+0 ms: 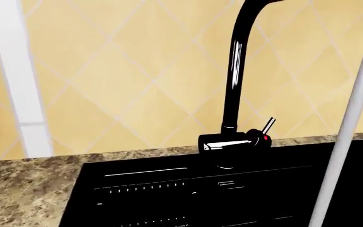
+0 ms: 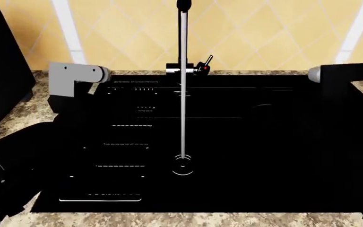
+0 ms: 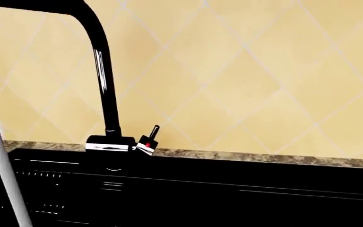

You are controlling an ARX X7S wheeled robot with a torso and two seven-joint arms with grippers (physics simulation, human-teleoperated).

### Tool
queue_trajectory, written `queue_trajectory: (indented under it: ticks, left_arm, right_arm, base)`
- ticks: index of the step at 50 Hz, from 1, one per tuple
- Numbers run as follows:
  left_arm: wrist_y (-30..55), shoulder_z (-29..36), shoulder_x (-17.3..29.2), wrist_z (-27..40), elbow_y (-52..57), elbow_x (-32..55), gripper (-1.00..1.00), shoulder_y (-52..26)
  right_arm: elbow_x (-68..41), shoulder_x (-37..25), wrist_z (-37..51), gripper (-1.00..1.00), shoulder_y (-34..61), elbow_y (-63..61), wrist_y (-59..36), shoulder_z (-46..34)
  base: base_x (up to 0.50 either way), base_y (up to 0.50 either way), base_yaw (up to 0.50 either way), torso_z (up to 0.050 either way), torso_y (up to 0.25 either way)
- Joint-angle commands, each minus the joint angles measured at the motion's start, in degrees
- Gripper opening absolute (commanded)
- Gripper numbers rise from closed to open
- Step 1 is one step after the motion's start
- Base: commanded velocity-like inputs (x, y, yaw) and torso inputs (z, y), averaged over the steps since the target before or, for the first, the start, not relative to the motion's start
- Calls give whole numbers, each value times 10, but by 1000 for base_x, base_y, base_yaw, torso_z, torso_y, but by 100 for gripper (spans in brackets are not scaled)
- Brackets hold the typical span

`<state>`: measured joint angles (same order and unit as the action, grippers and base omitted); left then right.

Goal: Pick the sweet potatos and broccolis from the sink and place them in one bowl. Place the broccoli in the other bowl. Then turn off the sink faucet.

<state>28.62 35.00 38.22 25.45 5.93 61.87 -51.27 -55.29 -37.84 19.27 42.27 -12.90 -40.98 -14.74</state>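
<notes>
Left arm (image 2: 74, 78) seen at sink's left rim; gripper state cannot be told. One black sink (image 2: 245, 142) set in granite counter (image 2: 188, 220). One faucet (image 2: 183, 66), one water stream (image 2: 183, 94) seen running. Right arm (image 2: 342, 73) at right; grip unreadable. Vegetables, bowls not made out.

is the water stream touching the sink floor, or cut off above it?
Touching. In the head view the water stream runs unbroken from the faucet down to a ripple ring on the sink floor.
</notes>
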Motion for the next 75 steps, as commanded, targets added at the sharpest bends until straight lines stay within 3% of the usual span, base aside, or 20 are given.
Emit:
queue_trajectory:
  ticks: [1,7,21,28,38,47,54,75]
  left_arm:
    - [-32,45,-92,-123,-219,-92,100,-113]
    - [-77,60,-160,-205,-403,-136,100,-190]
    - [-235,67,-296,-356,-808,-205,100,-325]
    - [-231,11,-301,-353,-809,-269,100,-328]
    - [-211,-168,-315,-359,-809,-440,100,-321]
    - [-210,-268,-324,-374,-809,-537,100,-308]
    - [-210,-306,-329,-379,-809,-574,100,-307]
    - [-209,-339,-330,-390,-809,-610,100,-306]
  right_arm:
    - [112,85,-129,100,191,276,45,-85]
    - [175,140,-204,100,292,489,107,-122]
    - [257,233,-322,100,426,878,298,-146]
    - [313,239,-336,100,426,879,290,-96]
    - [432,256,-367,100,418,879,278,39]
    - [489,262,-388,100,406,879,293,109]
    - [517,263,-396,100,401,879,299,134]
    - [544,263,-404,100,394,879,306,166]
  base:
    - [0,0,0,0,0]
    - [0,0,0,0,0]
    - [0,0,0,0,0]
    - [0,0,0,0,0]
    - [0,0,0,0,0]
    - [0,0,0,0,0]
    - [71,0,0,0,0]
    - [235,0,0,0,0]
